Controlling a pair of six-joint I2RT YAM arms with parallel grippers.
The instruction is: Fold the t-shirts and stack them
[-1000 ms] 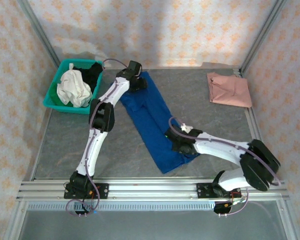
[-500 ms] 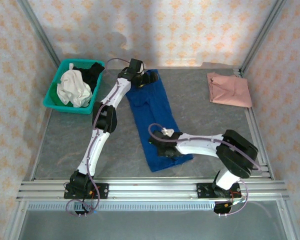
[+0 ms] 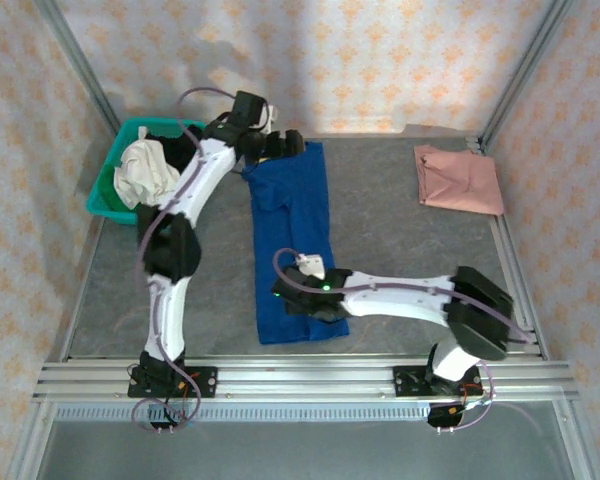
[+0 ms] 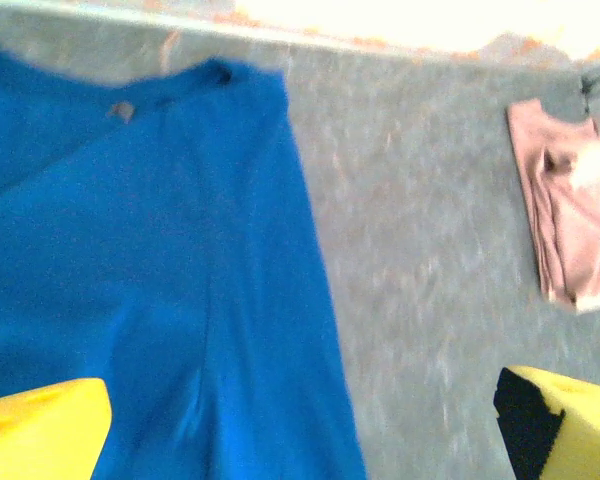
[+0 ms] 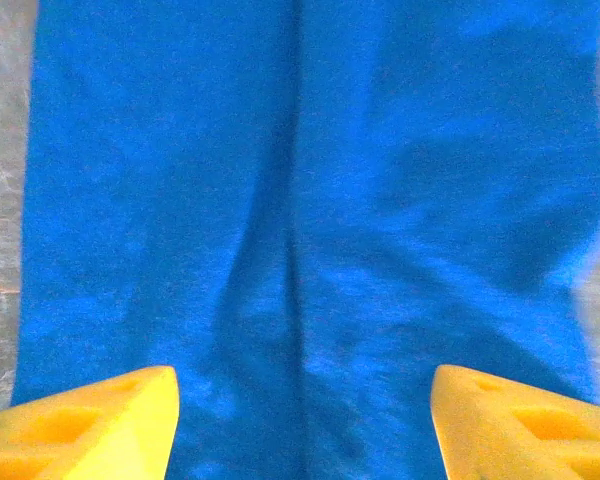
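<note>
Blue t-shirt [image 3: 292, 245], swung from diagonal to a straight lengthwise strip mid-table [image 3: 400, 250], collar far. Left gripper [image 3: 283, 143] at the collar has just released; right gripper [image 3: 296, 300] over the hem spreads empty. Pink t-shirt [image 3: 460, 178] lies folded far right; crosswise folding probably follows.

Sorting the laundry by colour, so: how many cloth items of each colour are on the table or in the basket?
Blue: 1 (blue t-shirt)
Pink: 1 (pink t-shirt)
White: 1 (white cloth, in the basket)
Black: 1 (black cloth, in the basket)
Total: 4
</note>
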